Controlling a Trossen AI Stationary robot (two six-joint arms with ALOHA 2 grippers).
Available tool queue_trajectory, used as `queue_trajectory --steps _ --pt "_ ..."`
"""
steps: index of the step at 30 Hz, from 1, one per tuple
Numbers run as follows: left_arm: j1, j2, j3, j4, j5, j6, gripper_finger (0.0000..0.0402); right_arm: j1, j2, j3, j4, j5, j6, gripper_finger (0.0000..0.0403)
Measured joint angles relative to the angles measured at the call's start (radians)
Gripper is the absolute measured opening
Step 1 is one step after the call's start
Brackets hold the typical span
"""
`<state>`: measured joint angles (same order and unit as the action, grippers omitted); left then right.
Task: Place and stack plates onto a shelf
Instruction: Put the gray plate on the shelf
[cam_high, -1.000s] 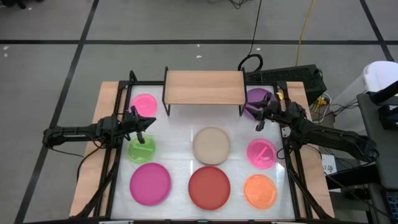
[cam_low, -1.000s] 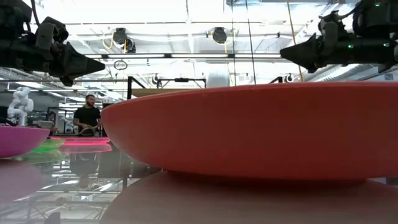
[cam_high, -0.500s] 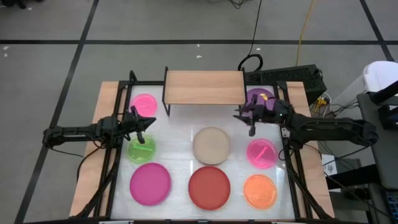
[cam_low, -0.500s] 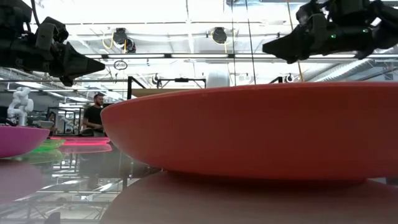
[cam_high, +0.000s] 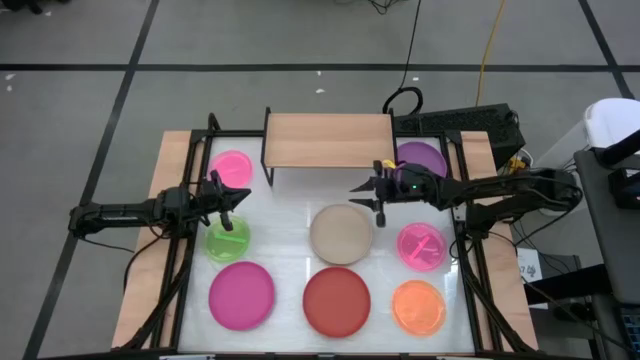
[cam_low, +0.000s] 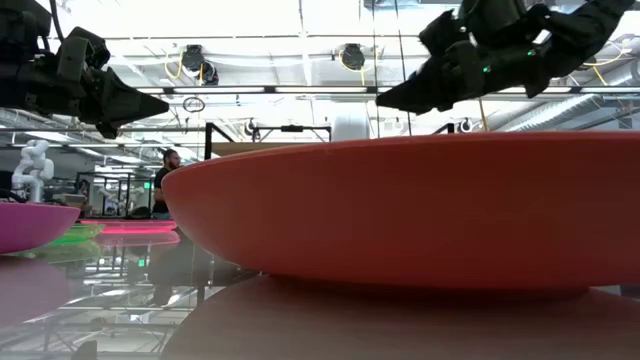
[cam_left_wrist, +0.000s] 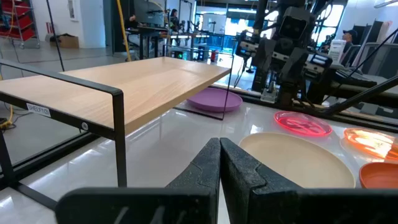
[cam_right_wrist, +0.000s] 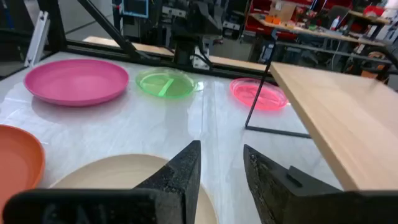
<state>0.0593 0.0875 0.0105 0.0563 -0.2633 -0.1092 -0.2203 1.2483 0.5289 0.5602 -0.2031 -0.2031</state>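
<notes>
White tabletop (cam_high: 290, 215) seen from above, bearing the bare light-wood shelf (cam_high: 328, 139) at upper centre. Right gripper (cam_high: 366, 193), fingers narrowly parted and holding nothing, hovers above the upper right rim of the beige plate (cam_high: 340, 234) at frame centre. Left gripper (cam_high: 238, 203), fingers pressed together, waits at centre left over the green plate (cam_high: 228, 240). Purple plate (cam_high: 421, 160) lies right of the shelf; red plate (cam_high: 337, 301) at lower centre.

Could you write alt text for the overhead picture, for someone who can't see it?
Seen from above, the right claw hangs open by the beige plate before an empty shelf. The left claw, shut, waits above a green plate.
</notes>
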Motion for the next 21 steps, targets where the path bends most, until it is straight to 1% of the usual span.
queue_trajectory --steps 6,11,17,21 --pt "0.000 0.000 0.000 0.000 0.000 0.000 0.0012 0.011 0.080 0.053 -0.014 -0.002 0.006 0.0107" --pt "0.000 0.000 0.000 0.000 0.000 0.000 0.0012 0.043 0.098 0.082 -0.017 0.001 -0.003 0.0107" --pt "0.000 0.000 0.000 0.000 0.000 0.000 0.0012 0.097 0.099 0.125 -0.089 0.078 -0.028 0.0107" --pt "0.000 0.000 0.000 0.000 0.000 0.000 0.0012 0.150 0.099 0.182 -0.193 0.157 -0.065 0.0107"
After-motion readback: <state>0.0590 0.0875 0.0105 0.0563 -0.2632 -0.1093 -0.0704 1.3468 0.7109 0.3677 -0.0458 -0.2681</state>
